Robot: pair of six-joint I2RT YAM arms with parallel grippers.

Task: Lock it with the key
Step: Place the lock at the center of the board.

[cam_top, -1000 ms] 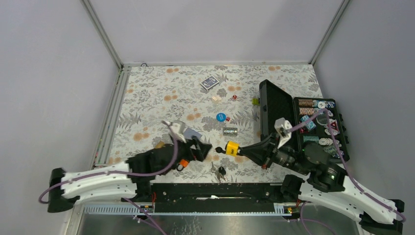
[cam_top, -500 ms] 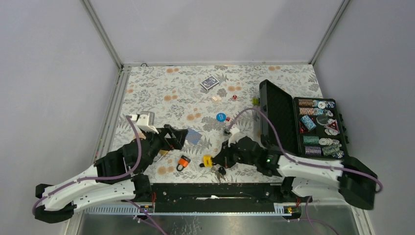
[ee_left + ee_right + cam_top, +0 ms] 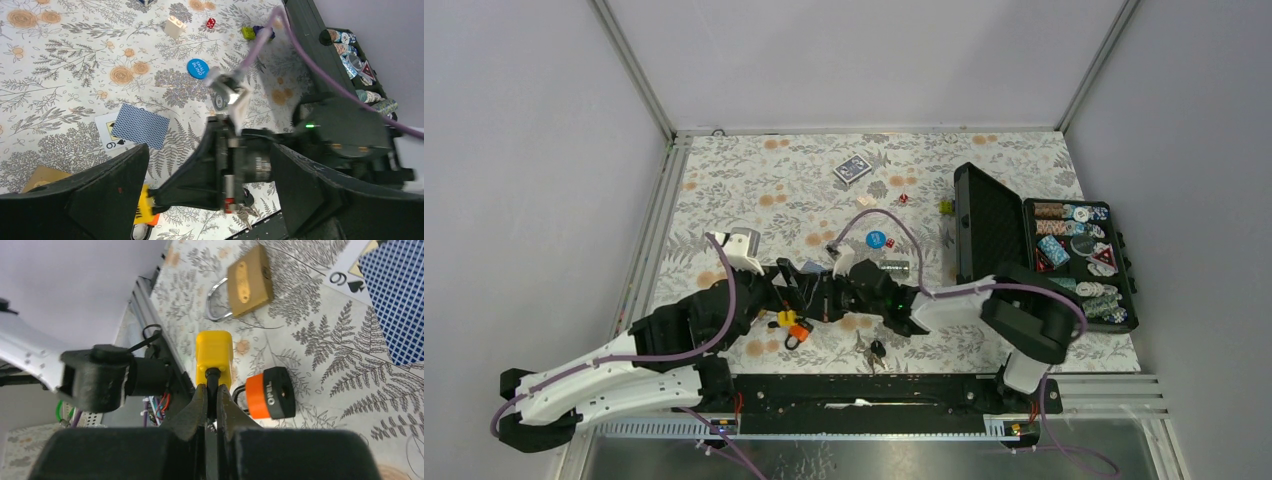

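A yellow padlock (image 3: pixel 782 318) hangs at the tip of my right gripper (image 3: pixel 796 314). In the right wrist view the right gripper (image 3: pixel 212 390) is shut on a black part sticking out of the yellow padlock (image 3: pixel 214 352); I cannot tell whether that part is a key or the shackle. An orange-and-black padlock (image 3: pixel 267 392) lies just beside it on the table. A bunch of keys (image 3: pixel 876 350) lies near the front edge. My left gripper (image 3: pixel 210 152) is wide open and empty, above the right gripper, with the yellow padlock (image 3: pixel 141 210) by its left finger.
A brass padlock (image 3: pixel 247 282) lies left of the yellow one. A face-down playing card (image 3: pixel 140 131) lies mid-table. An open black case of poker chips (image 3: pixel 1074 260) stands at right. A card deck (image 3: pixel 852 168), a blue chip (image 3: pixel 876 240) and dice lie farther back.
My right arm has swung far to the left, carrying the yellow padlock from the table's middle to beside the orange padlock. My left gripper has moved slightly left and now sits over the right gripper.
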